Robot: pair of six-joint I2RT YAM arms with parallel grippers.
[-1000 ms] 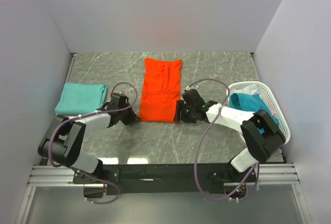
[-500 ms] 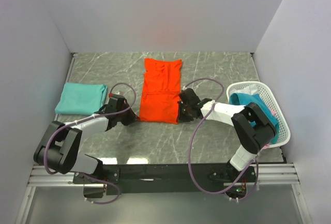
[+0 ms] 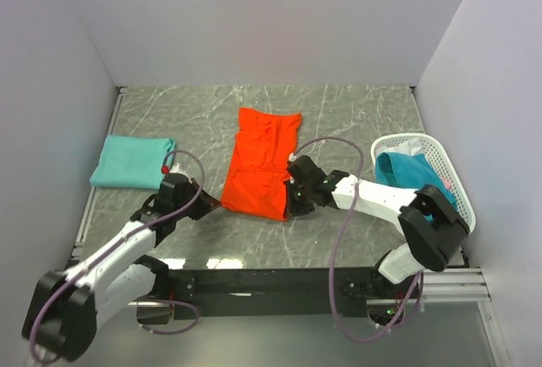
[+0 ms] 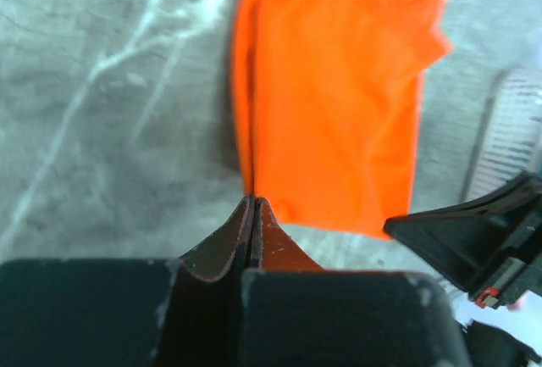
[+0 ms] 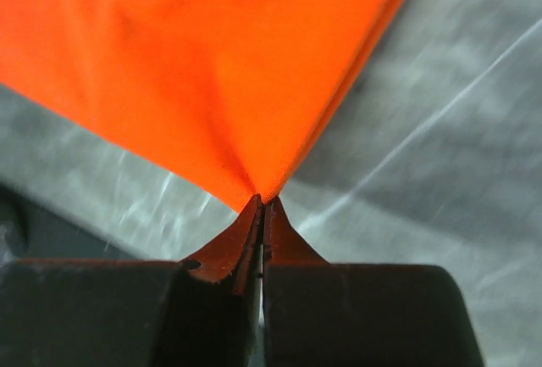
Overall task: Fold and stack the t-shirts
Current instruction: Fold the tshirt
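My left end effector (image 4: 252, 203) and right end effector (image 5: 261, 203) are pinched closed on the near corners of the bright orange-red cloth t-shirt (image 3: 262, 159), lying central on the tabletop (image 3: 356, 113). Fold in hand (judged); next calls for lifting both corners and pulling the shirt toward the arms

Grey marbled table (image 3: 356, 113) with orange t-shirt (image 3: 262, 164), folded teal t-shirt (image 3: 131, 161), white basket (image 3: 405, 138).

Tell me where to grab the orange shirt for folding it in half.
By its two near corners, from the arms' side: the orange shirt lies as a long strip running away from them. The left claw and right claw are pinched exactly there.
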